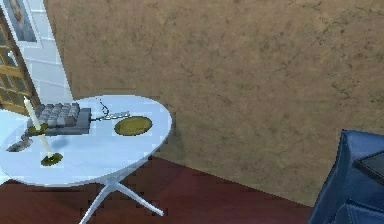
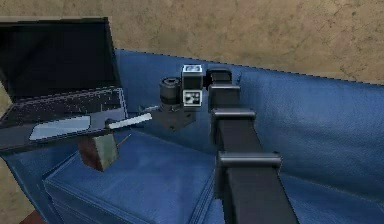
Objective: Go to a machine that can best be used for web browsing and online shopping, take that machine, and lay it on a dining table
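The step in hand looked like the taking of the laptop (image 2: 60, 100). It sat open at the arm side view's left, above the seat of a blue sofa (image 2: 300, 110), with the gripper (image 2: 128, 121) reaching to its near edge. Whether the gripper held it could not be told. The next move probably called for a steady lift clear of the sofa, then a turn toward the white round worktop (image 1: 100, 150), laying it clear of the candle (image 1: 33, 115) and the dish (image 1: 132, 125).
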